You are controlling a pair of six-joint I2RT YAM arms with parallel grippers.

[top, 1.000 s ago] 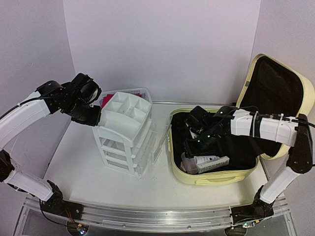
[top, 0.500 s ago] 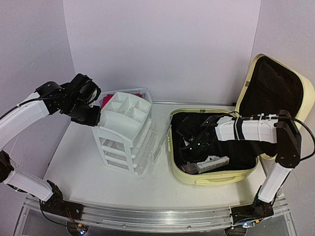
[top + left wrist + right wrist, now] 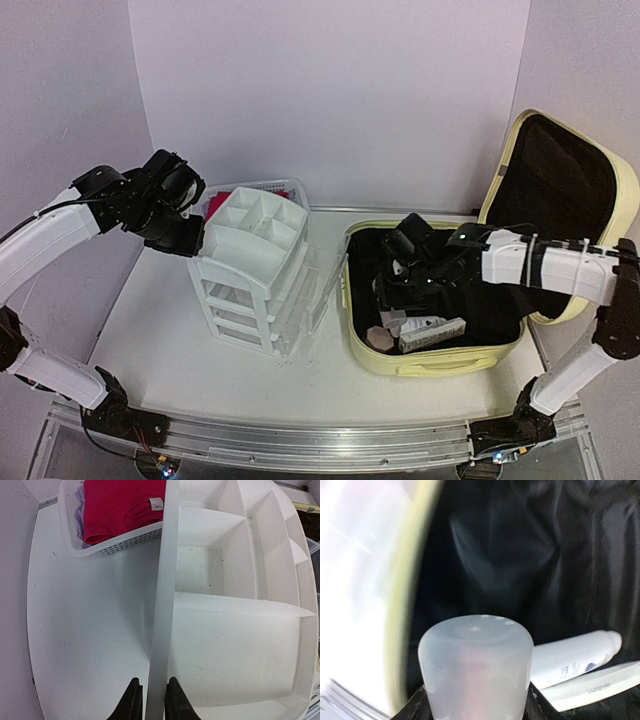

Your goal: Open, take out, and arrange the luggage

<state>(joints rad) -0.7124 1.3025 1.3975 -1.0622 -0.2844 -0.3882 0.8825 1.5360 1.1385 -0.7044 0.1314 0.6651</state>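
Right, my left fingers [image 3: 131, 704] pinch the white drawer organizer [image 3: 162, 605] by its rim; my right fingers [image 3: 412, 710] clasp a frosted cap [image 3: 475, 665] over the luggage [image 3: 430, 362]; the tube [image 3: 575, 657] print is unreadable.

top camera's up high behind the rig, looking down and forward, far enough that i get the whole table [image 3: 170, 330]. left wrist view hangs close over the drawer organizer [image 3: 235, 645], facing along its rim toward the basket [image 3: 125, 542]. right wrist view's tight inside the luggage [image 3: 530, 545], a frosted cap [image 3: 475, 670] filling the bottom. the top view shares both spots.
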